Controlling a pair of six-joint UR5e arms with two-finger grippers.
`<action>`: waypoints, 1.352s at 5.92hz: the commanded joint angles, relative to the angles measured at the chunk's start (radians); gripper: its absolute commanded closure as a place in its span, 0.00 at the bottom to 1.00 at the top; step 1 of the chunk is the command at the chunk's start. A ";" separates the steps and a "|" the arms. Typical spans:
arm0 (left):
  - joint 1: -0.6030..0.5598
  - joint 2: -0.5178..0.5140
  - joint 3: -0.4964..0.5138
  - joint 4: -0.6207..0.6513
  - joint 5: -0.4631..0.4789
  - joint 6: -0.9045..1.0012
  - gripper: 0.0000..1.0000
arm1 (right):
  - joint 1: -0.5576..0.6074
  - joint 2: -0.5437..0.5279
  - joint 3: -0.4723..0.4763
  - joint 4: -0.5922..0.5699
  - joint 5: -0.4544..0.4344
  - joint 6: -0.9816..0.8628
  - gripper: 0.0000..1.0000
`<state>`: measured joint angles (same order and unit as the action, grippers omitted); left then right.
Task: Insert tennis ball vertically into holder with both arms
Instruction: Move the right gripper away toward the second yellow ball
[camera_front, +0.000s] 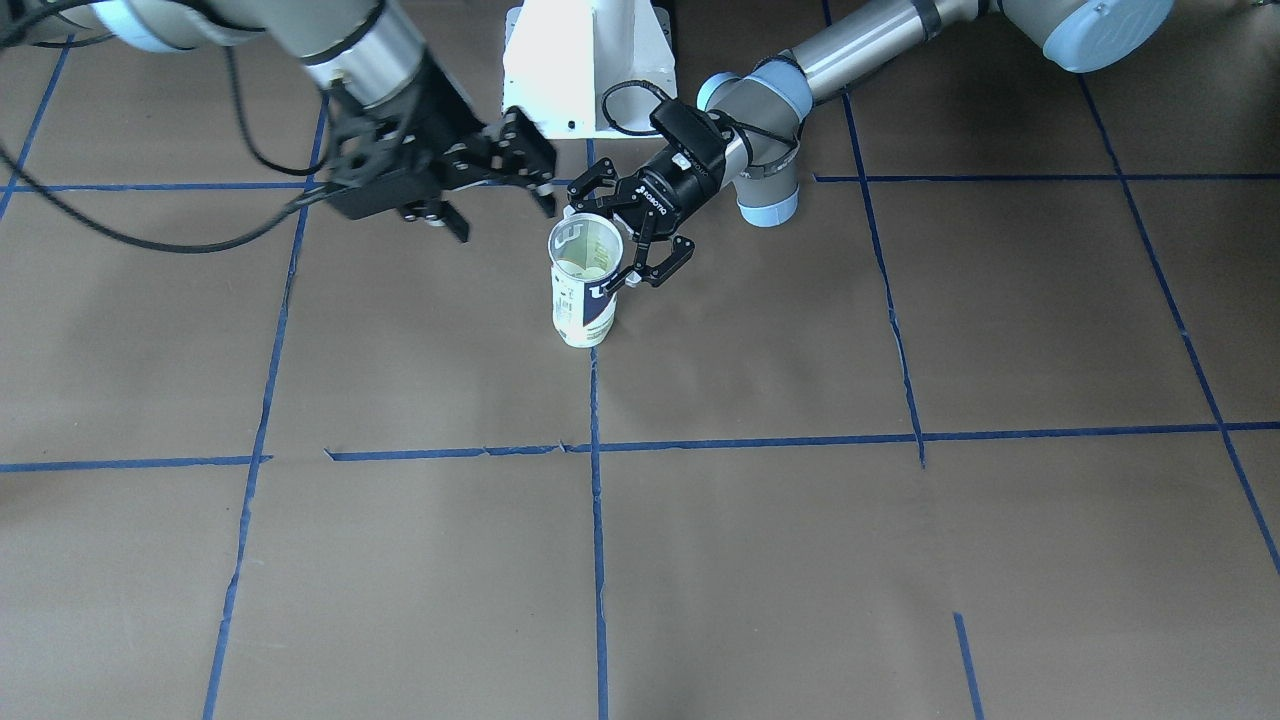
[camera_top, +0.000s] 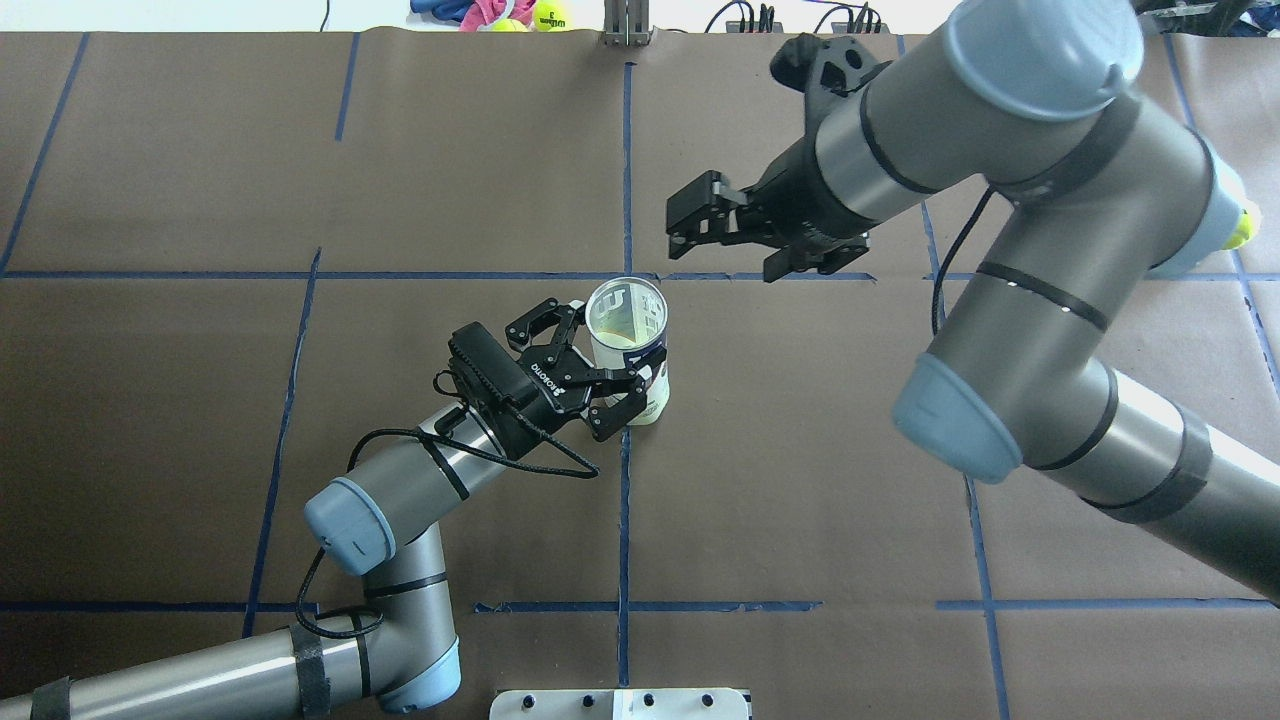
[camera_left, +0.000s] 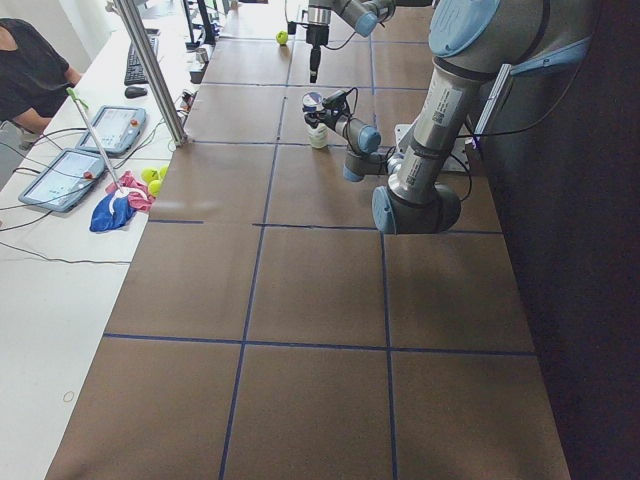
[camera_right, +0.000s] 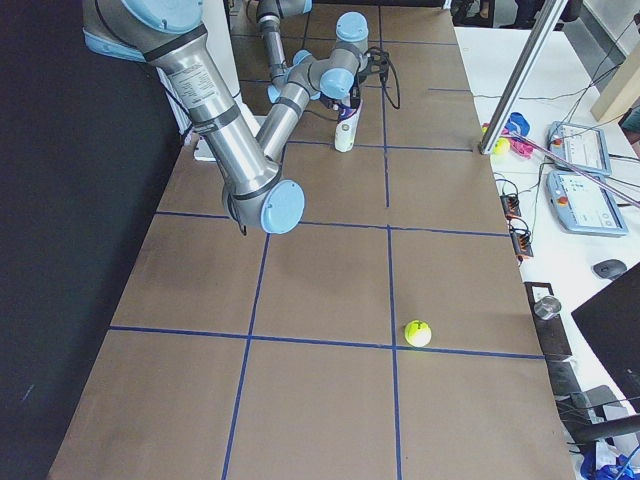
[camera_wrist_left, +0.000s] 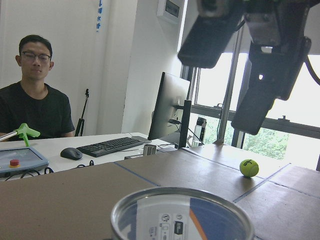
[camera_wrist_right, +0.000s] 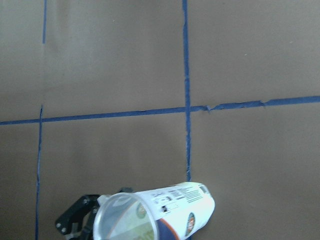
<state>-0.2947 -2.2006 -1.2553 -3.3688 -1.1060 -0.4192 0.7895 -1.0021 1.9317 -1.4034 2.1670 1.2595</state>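
Left wrist view: nearest the camera stands the clear plastic cylindrical holder with a white and navy label (camera_wrist_left: 182, 220), open rim up. Higher in view hangs the black two-finger right end effector (camera_wrist_left: 218, 92), fingers spread and empty.

Overhead view: the black left end effector (camera_top: 598, 362) is spread, with one finger on each side of the upright holder on the brown, blue-taped counter (camera_top: 800, 450).

Front-facing view: the holder is empty.

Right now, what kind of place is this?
Probably a robot lab: a left arm and a right arm over a table marked with blue tape, plus control tablets on a desk where a person sits.
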 joint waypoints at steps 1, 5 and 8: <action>0.002 0.005 -0.004 -0.004 0.002 0.000 0.04 | 0.074 -0.072 -0.003 -0.002 0.027 -0.118 0.01; 0.029 0.004 -0.004 -0.004 0.002 -0.001 0.01 | 0.212 -0.241 -0.036 -0.008 0.033 -0.342 0.01; 0.029 0.002 -0.004 -0.004 0.002 -0.001 0.01 | 0.415 -0.334 -0.335 0.003 0.031 -0.900 0.02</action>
<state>-0.2654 -2.1981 -1.2594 -3.3732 -1.1044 -0.4203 1.1353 -1.3142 1.7116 -1.4052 2.2016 0.5492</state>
